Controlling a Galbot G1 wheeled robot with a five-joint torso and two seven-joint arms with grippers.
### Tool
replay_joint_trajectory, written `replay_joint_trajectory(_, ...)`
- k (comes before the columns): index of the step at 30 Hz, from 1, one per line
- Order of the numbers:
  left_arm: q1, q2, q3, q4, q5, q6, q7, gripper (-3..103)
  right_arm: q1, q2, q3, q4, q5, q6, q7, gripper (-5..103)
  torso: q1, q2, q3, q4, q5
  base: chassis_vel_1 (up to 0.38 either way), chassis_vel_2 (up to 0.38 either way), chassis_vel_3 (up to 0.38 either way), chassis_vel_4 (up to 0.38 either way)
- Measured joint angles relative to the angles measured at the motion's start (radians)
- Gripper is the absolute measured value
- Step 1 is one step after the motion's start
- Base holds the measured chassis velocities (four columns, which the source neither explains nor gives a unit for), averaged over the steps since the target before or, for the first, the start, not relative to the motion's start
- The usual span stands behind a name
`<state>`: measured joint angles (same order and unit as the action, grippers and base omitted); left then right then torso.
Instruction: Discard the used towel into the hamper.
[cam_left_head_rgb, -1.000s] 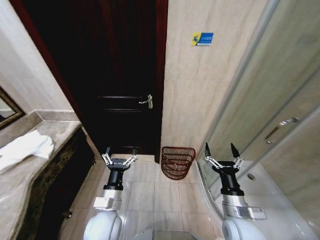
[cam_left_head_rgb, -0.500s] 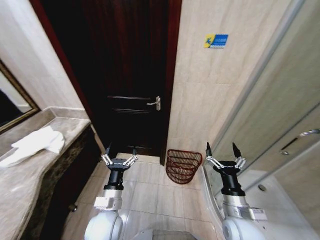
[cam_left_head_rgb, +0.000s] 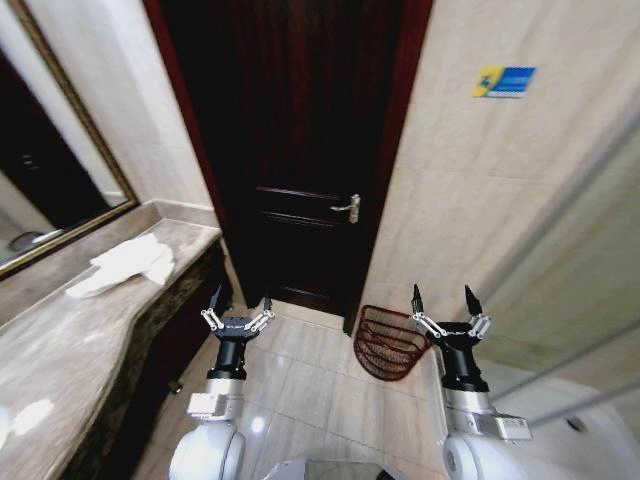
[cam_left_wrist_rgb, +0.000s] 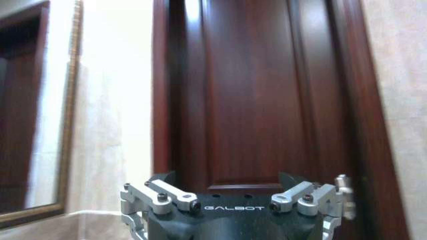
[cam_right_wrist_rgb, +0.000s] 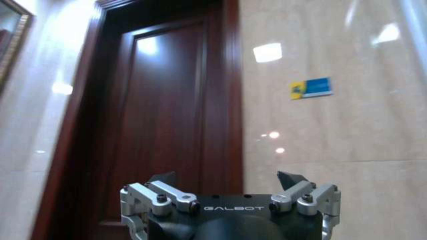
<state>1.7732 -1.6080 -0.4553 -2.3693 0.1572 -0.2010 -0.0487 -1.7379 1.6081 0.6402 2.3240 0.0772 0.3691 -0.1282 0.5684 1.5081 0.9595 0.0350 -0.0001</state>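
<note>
Reddish-brown wire hamper (cam_left_head_rgb: 390, 342) sitting on the pale floor tiles (cam_left_head_rgb: 300, 385), against the beige wall just right of the dark wooden door (cam_left_head_rgb: 300, 150), its far edge tucked behind the right arm. White towel (cam_left_head_rgb: 128, 264) lying crumpled on the marble counter (cam_left_head_rgb: 70, 350) at the left, below the gold-framed mirror (cam_left_head_rgb: 50, 190), well apart from the hamper. Left gripper (cam_left_head_rgb: 239, 303) hanging in the air in front of the door, fingers spread wide, holding nothing. Right gripper (cam_left_head_rgb: 446, 300) hanging level with it on the other side, also spread wide and holding nothing, overlapping the hamper's right edge in the head view, though probably not touching it. Both arms pointing forward, side by side. Silver handle (cam_left_head_rgb: 347, 208) sticking out from the door's right edge. Blue and yellow sticker (cam_left_head_rgb: 505, 81) sitting high on the wall. Left gripper (cam_left_wrist_rgb: 233, 192) facing the door panel in its wrist view; right gripper (cam_right_wrist_rgb: 230, 182) facing the door frame and the sticker (cam_right_wrist_rgb: 311, 88).
</note>
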Motion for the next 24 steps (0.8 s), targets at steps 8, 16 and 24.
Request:
replay_joint_trajectory(8, -0.005, 0.0, -0.007, 0.008, 0.001, 0.002, -0.009, 100, 0.001, 0.0, 0.004, -0.004, -0.009, -0.02, 0.009, 100, 0.0, 0.0, 0.0, 0.0, 0.0001, 0.128, 0.122, 0.129, 0.128)
replay_joint_trajectory(16, -0.009, 0.0, -0.006, 0.012, 0.003, 0.012, -0.022, 100, 0.007, -0.001, 0.004, -0.009, -0.004, -0.021, 0.015, 100, 0.0, 0.0, 0.0, -0.0001, 0.0, 0.11, 0.102, 0.102, 0.098)
replay_joint_trajectory(24, -0.012, 0.0, -0.009, 0.012, 0.0, 0.021, -0.039, 100, 0.012, -0.004, 0.003, -0.012, -0.006, -0.035, 0.005, 100, 0.0, 0.0, 0.0, -0.0001, 0.0001, 0.098, 0.094, 0.098, 0.092)
